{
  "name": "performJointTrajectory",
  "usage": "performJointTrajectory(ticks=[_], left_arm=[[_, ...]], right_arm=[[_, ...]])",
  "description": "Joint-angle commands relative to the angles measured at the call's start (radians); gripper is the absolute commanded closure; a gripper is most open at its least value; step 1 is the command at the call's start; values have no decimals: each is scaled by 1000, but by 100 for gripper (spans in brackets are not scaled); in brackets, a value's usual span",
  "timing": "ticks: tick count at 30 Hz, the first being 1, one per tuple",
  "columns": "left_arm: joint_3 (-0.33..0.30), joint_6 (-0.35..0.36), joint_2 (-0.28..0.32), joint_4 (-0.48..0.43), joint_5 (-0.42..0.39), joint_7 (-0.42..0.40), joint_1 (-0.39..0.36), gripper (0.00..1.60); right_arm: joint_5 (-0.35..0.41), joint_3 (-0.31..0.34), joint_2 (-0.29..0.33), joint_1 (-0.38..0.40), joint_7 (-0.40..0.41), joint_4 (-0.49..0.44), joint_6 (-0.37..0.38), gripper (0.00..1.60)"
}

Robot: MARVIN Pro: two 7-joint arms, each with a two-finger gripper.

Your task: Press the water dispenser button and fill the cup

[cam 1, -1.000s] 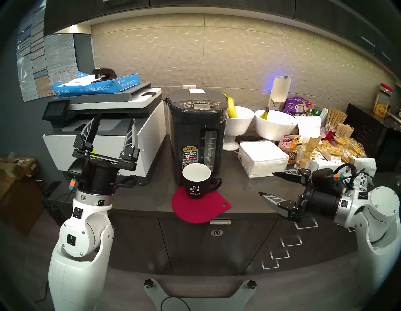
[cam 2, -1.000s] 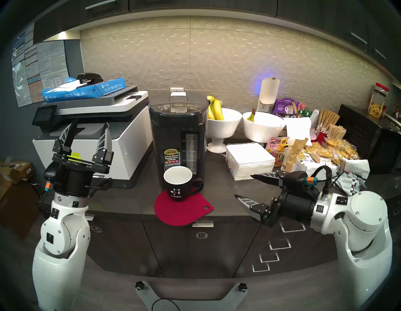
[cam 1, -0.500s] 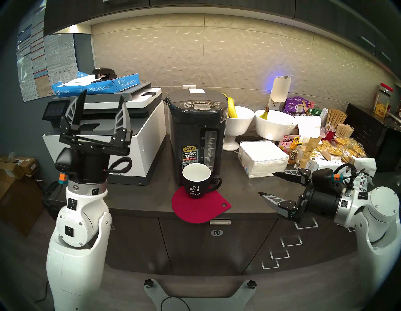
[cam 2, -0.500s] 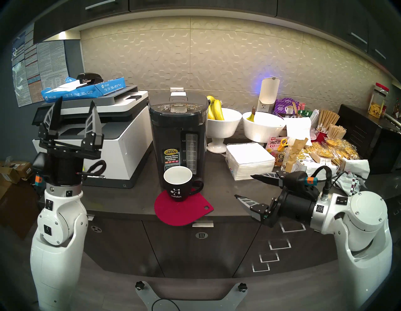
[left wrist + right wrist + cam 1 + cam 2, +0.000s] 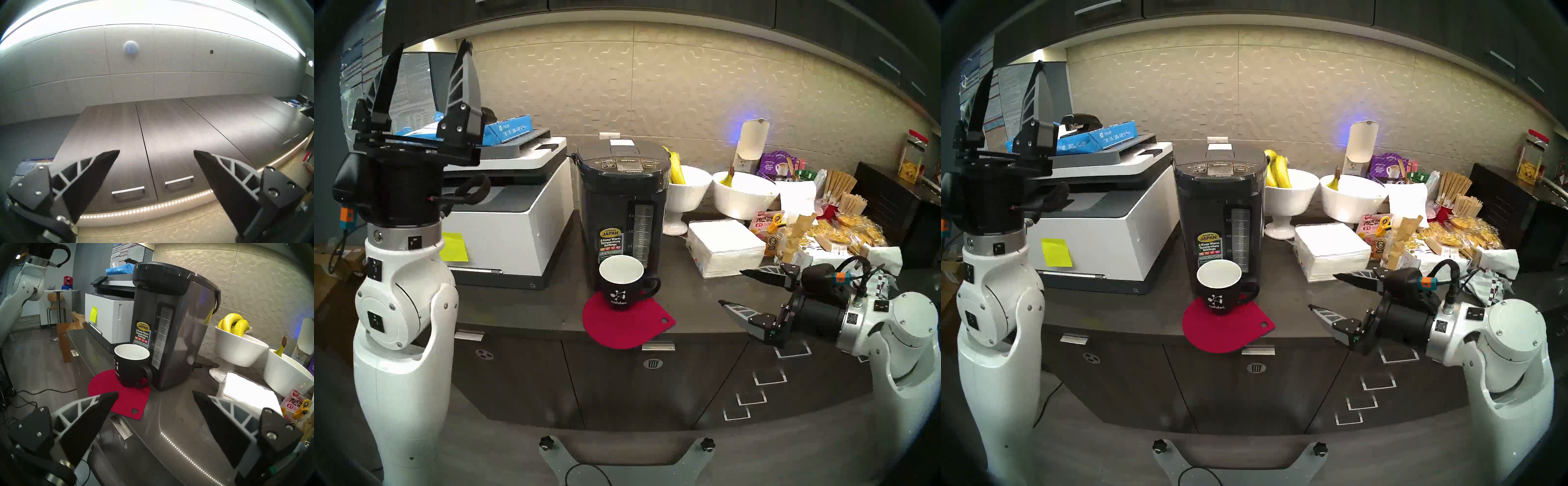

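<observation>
Here, cup (image 5: 621,283) upright, handle toward right gripper (image 5: 729,286).

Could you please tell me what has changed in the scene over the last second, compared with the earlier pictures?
The left gripper has risen from in front of the printer to above it, pointing steeply upward, jaws open and empty throughout; the yellow sticky note it hid now shows. The right gripper stayed put, open. The mug remains on the red mat before the water dispenser; nothing was grasped or released.

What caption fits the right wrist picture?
Open right pincer faces a black mug on a red mat beside the water dispenser.
</observation>
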Motion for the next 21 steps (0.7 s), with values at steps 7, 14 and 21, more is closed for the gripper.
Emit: performJointTrajectory(ticks=[7,14,21], left_arm=[[-20,194,92,16,-71,36,-182,0],[-2,301,125,45,-127,55,-263,0],[36,404,157,71,-189,70,-334,0]], right_arm=[[1,0,1,3,1,-8,-2,0],[1,0,1,4,2,-8,-2,0],[1,0,1,4,3,-8,-2,0]])
